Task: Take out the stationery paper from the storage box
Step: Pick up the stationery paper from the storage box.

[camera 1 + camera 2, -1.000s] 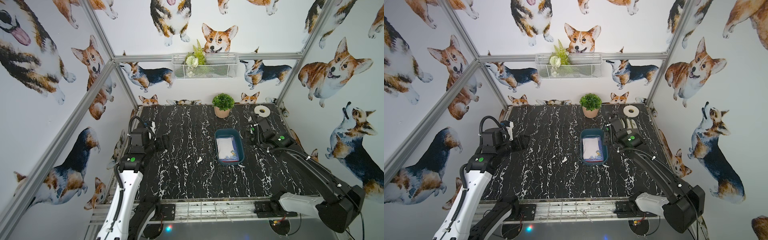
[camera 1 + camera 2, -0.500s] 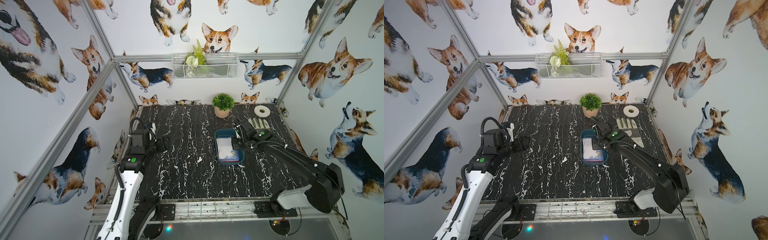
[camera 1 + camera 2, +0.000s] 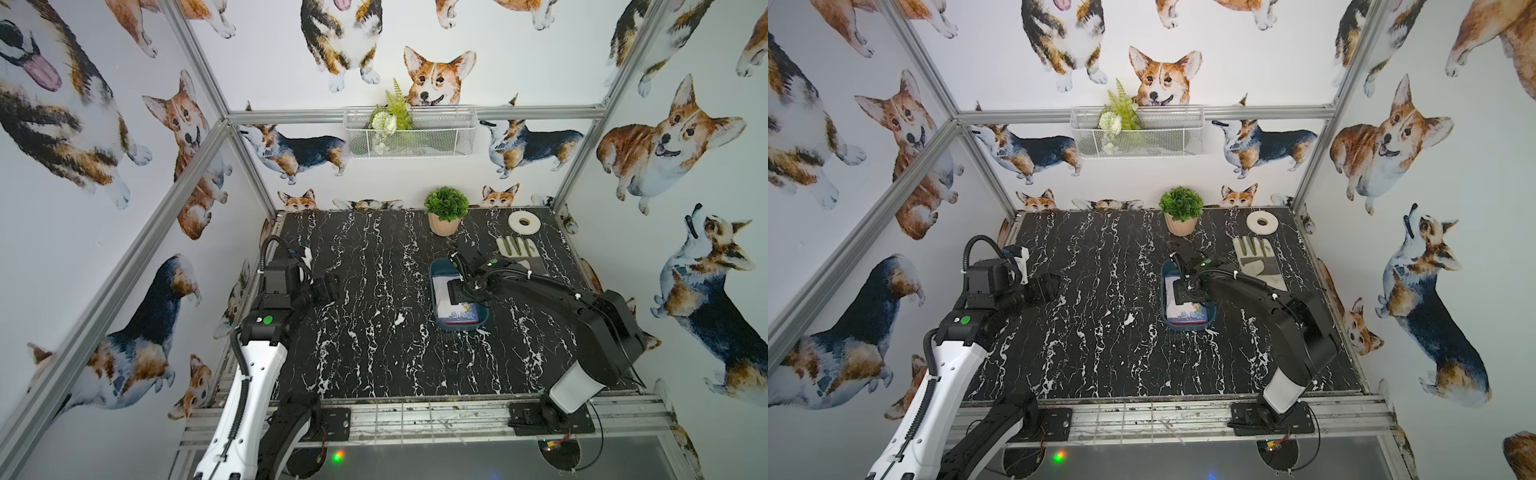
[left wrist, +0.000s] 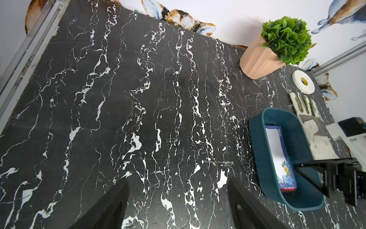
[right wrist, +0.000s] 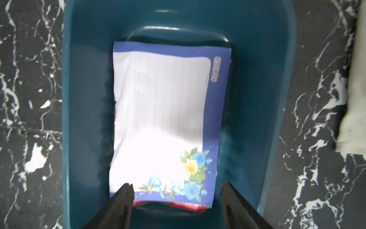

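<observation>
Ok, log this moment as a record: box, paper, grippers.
box: shallow dark teal plastic storage box, on black marble-pattern table
paper: white lined stationery sheet with navy floral border, flat inside the box, red-edged sheet beneath
right gripper: open, over the sheet's floral end, holding nothing
left gripper: open, over bare table
neighbour: white-and-grey work glove beside the box

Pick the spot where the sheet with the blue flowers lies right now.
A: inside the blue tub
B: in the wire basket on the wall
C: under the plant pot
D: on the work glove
A: the flowered sheet lies flat on the floor of the blue tub, and the right gripper is over its flowered end with its jaws open, holding nothing.
</observation>
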### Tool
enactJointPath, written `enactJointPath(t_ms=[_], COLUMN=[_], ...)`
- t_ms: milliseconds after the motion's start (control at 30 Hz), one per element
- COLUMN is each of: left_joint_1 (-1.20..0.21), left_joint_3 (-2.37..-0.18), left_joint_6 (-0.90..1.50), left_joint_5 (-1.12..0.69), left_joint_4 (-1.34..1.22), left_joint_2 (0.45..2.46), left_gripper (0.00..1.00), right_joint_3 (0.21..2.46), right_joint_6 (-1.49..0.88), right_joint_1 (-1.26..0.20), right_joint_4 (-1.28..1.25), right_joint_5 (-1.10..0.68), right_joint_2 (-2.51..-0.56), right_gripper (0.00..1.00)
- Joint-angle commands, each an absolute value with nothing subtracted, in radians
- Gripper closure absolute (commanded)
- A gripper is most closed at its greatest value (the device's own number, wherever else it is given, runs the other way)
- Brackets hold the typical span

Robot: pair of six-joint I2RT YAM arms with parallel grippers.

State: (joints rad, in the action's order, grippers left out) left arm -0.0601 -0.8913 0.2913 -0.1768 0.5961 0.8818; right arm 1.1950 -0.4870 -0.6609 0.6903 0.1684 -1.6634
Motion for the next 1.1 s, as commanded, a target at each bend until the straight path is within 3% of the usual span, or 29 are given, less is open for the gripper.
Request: enactJointPath(t_ms=[0, 233, 767, 1067], left_joint_1=[-0.060, -0.061, -0.060, -0.060], left_joint_3=[-0.890, -0.890, -0.894, -0.896], left_joint_6=[0.292, 0.286, 0.275, 0.272], left_joint_5=[-0.177, -0.167, -0.164, -0.164], left_joint_4=[0.588, 0.591, 0.595, 0.598], left_joint_2=[0.878, 0.878, 0.881, 0.884], left_gripper=[0.19, 0.19, 0.19, 0.19], right_joint_3=[1.222, 1.272, 1.226, 1.195], right_joint_6=[-0.512, -0.548, -0.624, -0.646], right_joint_1=[-0.661, -0.651, -0.589, -0.591], right_joint_4=[0.658, 0.644, 0.535, 0.527], right_joint_5=[0.249, 0.279, 0.198, 0.226], right_joint_2=[-1.703, -1.826, -1.906, -1.861], right_gripper=[0.25, 0.26, 0.30, 0.52])
